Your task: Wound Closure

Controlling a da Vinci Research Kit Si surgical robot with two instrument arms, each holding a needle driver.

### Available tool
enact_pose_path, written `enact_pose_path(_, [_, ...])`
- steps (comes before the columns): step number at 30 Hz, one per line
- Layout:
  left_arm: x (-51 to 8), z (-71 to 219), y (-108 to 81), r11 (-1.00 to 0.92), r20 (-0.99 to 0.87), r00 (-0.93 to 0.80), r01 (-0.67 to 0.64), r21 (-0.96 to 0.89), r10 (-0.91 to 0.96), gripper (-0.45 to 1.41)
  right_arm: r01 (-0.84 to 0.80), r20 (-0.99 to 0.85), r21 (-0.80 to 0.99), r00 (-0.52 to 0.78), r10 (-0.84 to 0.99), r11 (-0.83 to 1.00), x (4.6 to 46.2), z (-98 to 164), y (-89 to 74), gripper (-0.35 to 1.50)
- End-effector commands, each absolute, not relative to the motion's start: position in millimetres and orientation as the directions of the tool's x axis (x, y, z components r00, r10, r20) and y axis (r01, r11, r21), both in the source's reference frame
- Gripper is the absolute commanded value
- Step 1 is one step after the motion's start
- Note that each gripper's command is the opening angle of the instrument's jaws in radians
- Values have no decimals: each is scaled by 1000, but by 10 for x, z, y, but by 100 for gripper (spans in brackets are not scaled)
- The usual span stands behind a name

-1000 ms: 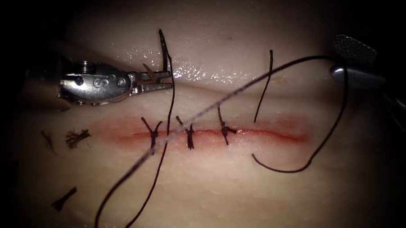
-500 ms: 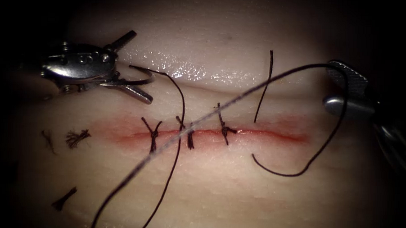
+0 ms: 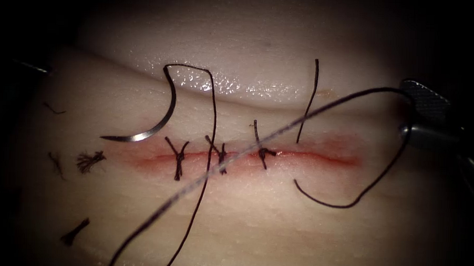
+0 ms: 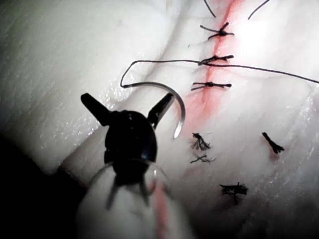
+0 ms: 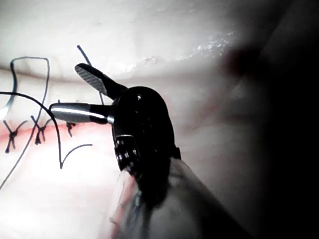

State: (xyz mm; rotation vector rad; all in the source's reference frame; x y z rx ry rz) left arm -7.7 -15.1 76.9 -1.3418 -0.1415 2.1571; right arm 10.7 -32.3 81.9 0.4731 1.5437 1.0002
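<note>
The endoscope looks down from in front at the cut; both wrist cameras look along their shafts, close, sharing it.

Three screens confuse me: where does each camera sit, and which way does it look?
Endoscope: above and in front, facing the cut; right tool at right.
Left wrist: on the left arm, looking down its shaft at the left tool, open, empty.
Right wrist: likewise on the right arm; jaws open.
All three share the stitches; needle lies free on tissue.
</note>
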Motion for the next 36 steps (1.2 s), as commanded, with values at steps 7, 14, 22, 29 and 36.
enact_pose_path(7, [-133, 702, -206, -803, -795, -154, -233, -548, 587, 121, -356, -751, 626, -38, 659, 694, 96, 826, -325, 120])
enact_pose_path(14, [-242, 608, -235, -766, -764, -76, -127, -631, 641, 121, -379, -745, 587, 93, 661, 715, 104, 825, -326, 123])
enact_pose_path(22, [-271, 613, -225, -726, -692, -238, -331, -602, 682, 123, -390, -747, 581, 93, 659, 714, 115, 813, -342, 125])
enact_pose_path(29, [-268, 622, -223, -687, -640, -266, -399, -608, 721, 111, -391, -743, 580, 106, 661, 715, 121, 811, -343, 125])
enact_pose_path(36, [-268, 605, -206, -666, -621, -255, -397, -632, 741, 108, -383, -737, 578, 135, 662, 721, 130, 813, -345, 127])
